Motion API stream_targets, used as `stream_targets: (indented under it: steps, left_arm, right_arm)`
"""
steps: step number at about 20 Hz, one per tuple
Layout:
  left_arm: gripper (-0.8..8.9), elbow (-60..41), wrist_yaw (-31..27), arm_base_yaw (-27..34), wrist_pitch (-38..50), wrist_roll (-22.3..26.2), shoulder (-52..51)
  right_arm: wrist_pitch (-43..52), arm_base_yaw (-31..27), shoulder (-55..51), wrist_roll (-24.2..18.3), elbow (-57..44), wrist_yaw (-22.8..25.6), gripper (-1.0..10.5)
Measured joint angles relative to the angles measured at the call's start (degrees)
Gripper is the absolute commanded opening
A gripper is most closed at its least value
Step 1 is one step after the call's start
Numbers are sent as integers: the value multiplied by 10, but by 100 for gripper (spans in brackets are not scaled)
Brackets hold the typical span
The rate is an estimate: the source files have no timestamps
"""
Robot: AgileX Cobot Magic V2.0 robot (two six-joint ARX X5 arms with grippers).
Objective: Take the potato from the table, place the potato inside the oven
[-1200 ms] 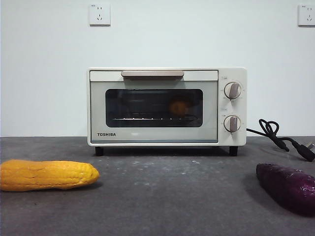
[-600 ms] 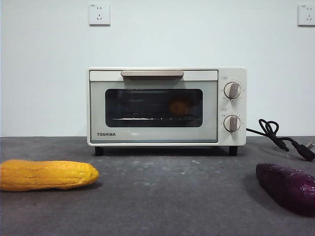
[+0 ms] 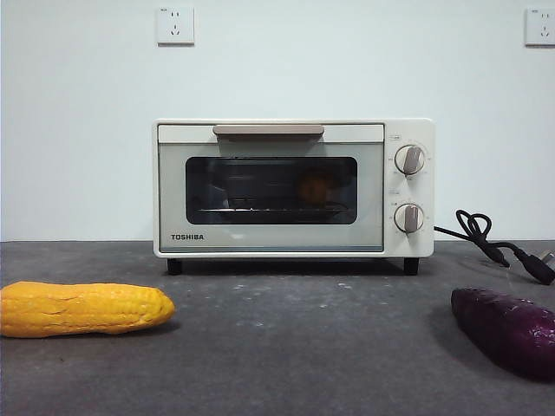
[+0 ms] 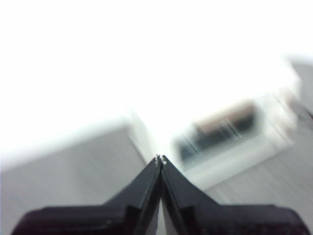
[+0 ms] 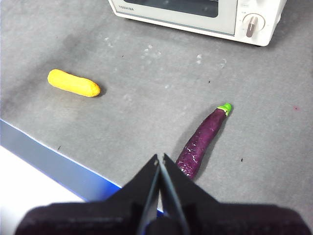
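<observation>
A corn cob (image 3: 84, 308) lies on the near left of the grey desk (image 3: 295, 347), and a dark purple vegetable with a green tip (image 5: 201, 139), an aubergine by its look, lies on the near right. Both sit well in front of the cream oven (image 3: 293, 189), whose door is closed under its beige bar handle (image 3: 268, 130). A black power cord (image 3: 499, 246) trails off to the right of the oven, and two wall sockets (image 3: 174, 25) sit high on the white wall behind.

The potato (image 3: 314, 189) rests inside the oven on the wire rack, right of centre, seen only dimly through the dark glass as a rounded orange-tan shape; its skin detail cannot be made out.

Neither arm shows in the front view. The right pincer (image 5: 159, 157) hangs clenched and empty above the near edge of the desk, just beside the purple vegetable and well apart from the oven. The left pincer (image 4: 160, 158) is likewise clenched on nothing, its blurred view facing the oven from a distance.
</observation>
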Motion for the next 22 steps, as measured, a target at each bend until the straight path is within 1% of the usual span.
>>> stream_targets:
  steps: [2, 3, 4, 7, 11, 14, 17, 22]
  left_arm:
    - [-4, -50, -23, 40, 66, 26, -64]
    - [-4, -76, -39, 54, 83, 37, -85]
    - [-4, -116, -44, 69, 94, 45, -110]
    - [-4, -229, -44, 96, 96, 49, -184]
    - [-4, -367, -43, 103, 157, 21, -261]
    - [-4, -445, -43, 104, 169, -9, -268]
    - [-4, -478, -41, 104, 165, -23, -268]
    - [-4, -478, -41, 104, 136, -27, -268]
  right_arm:
    - [0, 0, 0, 0, 0, 0, 1]
    - [0, 0, 0, 0, 0, 0, 1]
    - [0, 0, 0, 0, 0, 0, 1]
    - [0, 0, 0, 0, 0, 0, 1]
    - [0, 0, 0, 0, 0, 0, 1]
    - [0, 0, 0, 0, 0, 0, 1]
    - [0, 0, 0, 0, 0, 1, 1]
    - [0, 0, 0, 0, 0, 0, 1]
